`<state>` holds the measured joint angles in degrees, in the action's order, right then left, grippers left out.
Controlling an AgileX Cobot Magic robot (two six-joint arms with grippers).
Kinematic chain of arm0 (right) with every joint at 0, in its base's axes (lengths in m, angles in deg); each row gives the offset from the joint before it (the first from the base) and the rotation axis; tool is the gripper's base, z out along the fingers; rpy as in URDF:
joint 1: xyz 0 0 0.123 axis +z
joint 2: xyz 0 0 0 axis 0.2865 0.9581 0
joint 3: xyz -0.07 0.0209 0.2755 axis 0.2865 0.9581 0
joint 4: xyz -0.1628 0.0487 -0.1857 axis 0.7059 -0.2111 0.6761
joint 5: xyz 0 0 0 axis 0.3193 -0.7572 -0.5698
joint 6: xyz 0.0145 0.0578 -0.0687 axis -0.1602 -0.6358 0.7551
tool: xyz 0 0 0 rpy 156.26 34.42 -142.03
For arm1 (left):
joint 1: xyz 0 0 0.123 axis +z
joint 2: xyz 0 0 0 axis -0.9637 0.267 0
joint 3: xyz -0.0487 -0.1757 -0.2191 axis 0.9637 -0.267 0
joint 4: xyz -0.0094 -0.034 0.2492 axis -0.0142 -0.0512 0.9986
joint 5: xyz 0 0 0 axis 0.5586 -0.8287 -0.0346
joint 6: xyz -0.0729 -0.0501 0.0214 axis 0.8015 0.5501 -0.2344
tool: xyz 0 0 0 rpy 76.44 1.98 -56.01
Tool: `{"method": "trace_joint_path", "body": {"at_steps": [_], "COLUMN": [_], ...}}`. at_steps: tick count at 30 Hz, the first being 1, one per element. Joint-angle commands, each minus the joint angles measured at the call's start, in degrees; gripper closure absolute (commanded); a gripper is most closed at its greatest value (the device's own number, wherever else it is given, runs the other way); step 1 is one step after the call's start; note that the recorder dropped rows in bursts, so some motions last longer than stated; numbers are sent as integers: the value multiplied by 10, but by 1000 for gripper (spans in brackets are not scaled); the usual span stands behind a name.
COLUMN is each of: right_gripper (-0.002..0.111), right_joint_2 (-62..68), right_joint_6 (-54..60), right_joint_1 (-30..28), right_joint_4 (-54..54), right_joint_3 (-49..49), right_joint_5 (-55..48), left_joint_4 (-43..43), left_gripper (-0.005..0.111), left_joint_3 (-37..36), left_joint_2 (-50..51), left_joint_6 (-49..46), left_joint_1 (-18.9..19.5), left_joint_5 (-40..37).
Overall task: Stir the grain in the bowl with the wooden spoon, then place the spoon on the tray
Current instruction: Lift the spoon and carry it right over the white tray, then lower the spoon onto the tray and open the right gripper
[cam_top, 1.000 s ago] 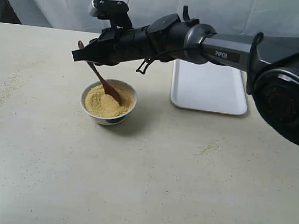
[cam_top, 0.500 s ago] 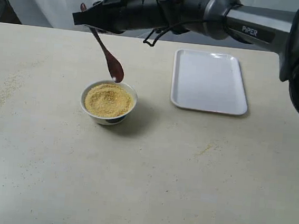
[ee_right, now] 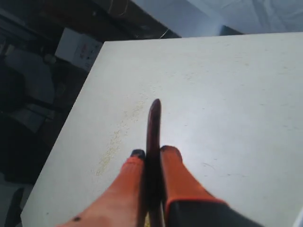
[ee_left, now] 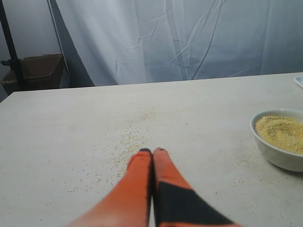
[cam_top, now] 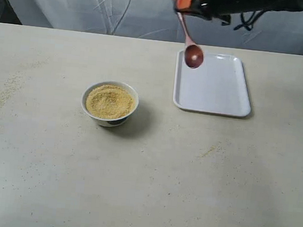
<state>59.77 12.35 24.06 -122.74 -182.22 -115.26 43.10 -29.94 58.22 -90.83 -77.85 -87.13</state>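
Observation:
The dark reddish-brown wooden spoon [cam_top: 188, 39] hangs in the air, scoop down, over the far-left corner of the white tray [cam_top: 222, 99]. My right gripper [cam_top: 184, 3] is shut on its handle near the top of the exterior view. In the right wrist view the handle [ee_right: 154, 123] sticks out between the orange fingers of the right gripper [ee_right: 152, 152]. The white bowl [cam_top: 110, 103] stands left of the tray with golden grain [cam_top: 110, 100] heaped in it; the bowl [ee_left: 280, 142] also shows in the left wrist view. My left gripper [ee_left: 152, 151] is shut and empty, low over the table.
Loose grains lie scattered on the beige table [cam_top: 133, 187], most thickly at the far left [cam_top: 6, 91] and in front of the tray [cam_top: 209, 150]. A white curtain hangs behind the table. A brown box [ee_left: 40, 71] stands beyond the table edge.
My right gripper has lifted the spoon out of the grain and carried it up and to the right, from above the bowl to above the tray's left part. The bowl stays put.

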Motion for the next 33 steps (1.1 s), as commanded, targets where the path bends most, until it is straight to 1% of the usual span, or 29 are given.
{"method": "trace_joint_path", "body": {"at_steps": [1, 5, 8, 11, 13, 14, 15, 16, 17, 18, 20, 21, 23, 26, 29, 31, 32, 33], "right_gripper": [108, 108, 108, 108, 106, 103, 97, 81, 74, 63, 56, 55, 55, 55, 55, 61, 65, 72], "right_joint_2": [32, 92, 134, 160, 168, 170, 171, 171, 171, 171, 168, 165, 148, 120, 92, 72, 64, 54], "right_joint_6": [-21, -63, -70, -70, -70, -70, -70, -67, -61, -58, -58, -58, -66, -109, -134, -138, -138, -138], "right_joint_1": [-49, -74, -74, -73, -74, -74, -74, -73, -73, -73, -74, -74, -74, -74, -74, -74, -74, -74], "right_joint_4": [21, 20, 0, -23, -32, -32, -32, -28, -28, -27, -11, 7, 79, 184, 248, 274, 283, 290], "right_joint_3": [0, 0, 0, 0, 0, 0, 0, 0, 0, 0, 0, 0, 0, 0, 0, 0, 0, 0], "right_joint_5": [-11, 10, 15, 43, 63, 69, 77, 87, 92, 102, 108, 112, 121, 130, 114, 85, 73, 56], "left_joint_4": [1, 1, 1, 1, 1, 1, 1, 1, 1, 1, 1, 1, 1, 1, 1, 1, 1, 1], "left_gripper": [107, 107, 107, 107, 107, 107, 107, 107, 107, 107, 107, 107, 107, 107, 107, 107, 107, 107], "left_joint_3": [-1, -1, -1, -1, -1, -1, -1, -1, -1, -1, -1, -1, -1, -1, -1, -1, -1, -1], "left_joint_2": [-2, -2, -2, -2, -2, -2, -2, -2, -2, -2, -2, -2, -2, -2, -2, -2, -2, -2], "left_joint_6": [2, 2, 2, 2, 2, 2, 2, 2, 2, 2, 2, 2, 2, 2, 2, 2, 2, 2], "left_joint_1": [-2, -2, -2, -2, -2, -2, -2, -2, -2, -2, -2, -2, -2, -2, -2, -2, -2, -2], "left_joint_5": [6, 6, 6, 6, 6, 6, 6, 6, 6, 6, 6, 6, 6, 6, 6, 6, 6, 6]}}
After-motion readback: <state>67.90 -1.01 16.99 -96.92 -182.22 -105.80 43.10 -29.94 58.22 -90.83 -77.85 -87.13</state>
